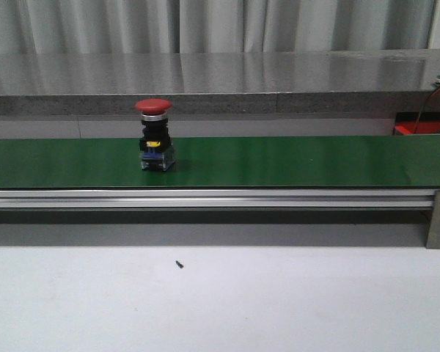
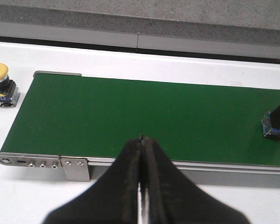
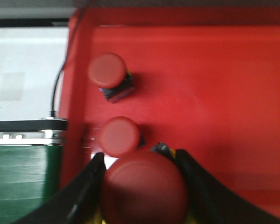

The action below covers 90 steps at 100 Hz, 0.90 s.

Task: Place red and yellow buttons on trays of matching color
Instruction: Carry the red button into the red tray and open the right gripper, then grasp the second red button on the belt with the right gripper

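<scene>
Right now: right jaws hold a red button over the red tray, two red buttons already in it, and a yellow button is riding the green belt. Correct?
Not quite. The button on the belt is red, as the front view shows. The yellow button sits off the belt's end, in the left wrist view. The rest holds: red tray, two buttons, a third held.

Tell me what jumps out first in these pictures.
A red button stands upright alone on the green belt. The right gripper holds another red button over the red tray, where two more already sit. The left gripper is shut, empty, above the belt's near edge.
</scene>
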Motion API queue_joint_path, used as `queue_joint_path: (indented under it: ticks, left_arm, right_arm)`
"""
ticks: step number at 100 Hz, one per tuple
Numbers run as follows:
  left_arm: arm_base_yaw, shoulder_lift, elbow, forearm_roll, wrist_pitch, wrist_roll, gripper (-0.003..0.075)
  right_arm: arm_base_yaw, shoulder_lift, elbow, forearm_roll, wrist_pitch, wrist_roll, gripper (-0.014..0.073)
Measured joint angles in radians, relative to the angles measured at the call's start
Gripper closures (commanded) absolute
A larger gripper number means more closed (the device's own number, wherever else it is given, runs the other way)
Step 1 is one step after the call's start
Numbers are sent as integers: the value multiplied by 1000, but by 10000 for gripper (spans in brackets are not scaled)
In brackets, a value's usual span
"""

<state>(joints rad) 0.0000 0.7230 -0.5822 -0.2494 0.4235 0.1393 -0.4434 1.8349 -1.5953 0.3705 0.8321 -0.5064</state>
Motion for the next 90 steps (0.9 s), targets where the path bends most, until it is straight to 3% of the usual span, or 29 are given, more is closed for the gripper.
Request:
queue_joint_path:
  ticks: [26, 68, 78, 90]
  left_arm:
    - [0, 0, 0, 0, 0, 0, 740]
    - [0, 0, 0, 0, 0, 0, 740]
    - [0, 0, 0, 0, 0, 0, 740]
    - [0, 0, 0, 0, 0, 0, 740]
  right_arm:
    - [-66, 153, -2, -2, -76, 0, 397]
    - [-54, 221, -5, 11, -152, 0, 386]
    - [-54, 225, -6, 11, -158, 0, 310]
    - [-54, 226, -6, 12, -160, 0, 144]
